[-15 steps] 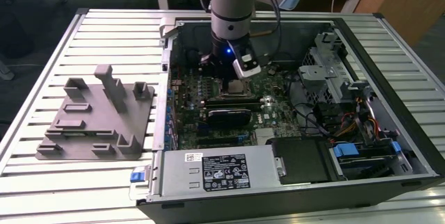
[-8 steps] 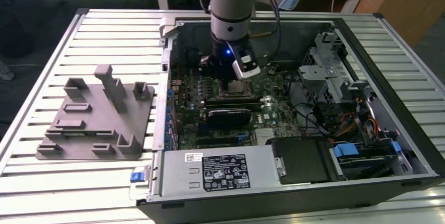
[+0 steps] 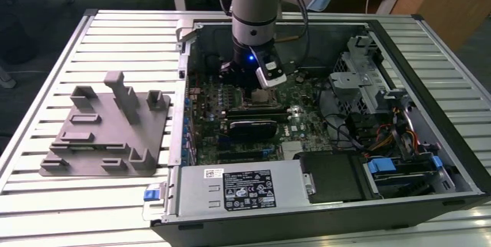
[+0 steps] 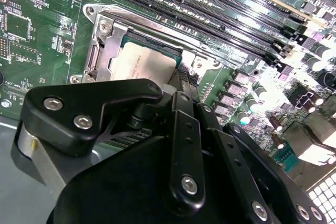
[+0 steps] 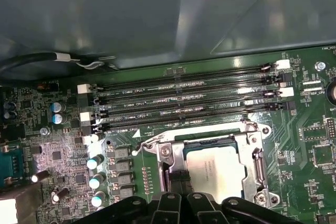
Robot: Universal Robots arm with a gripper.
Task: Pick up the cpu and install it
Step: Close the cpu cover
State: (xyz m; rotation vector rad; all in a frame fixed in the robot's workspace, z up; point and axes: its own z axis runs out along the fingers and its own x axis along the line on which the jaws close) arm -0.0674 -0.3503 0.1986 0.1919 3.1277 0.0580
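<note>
Seating: cpu (image 5: 215, 174) lies in socket frame (image 5: 258, 163), end effector (image 5: 178, 182) at its edge.
Grip: cannot tell.
Risk: skewed cpu could jam under downward push.

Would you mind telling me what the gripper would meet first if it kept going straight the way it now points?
Most likely the cpu in the socket frame, right ahead of the gripper; the gap between them is unclear.
</note>
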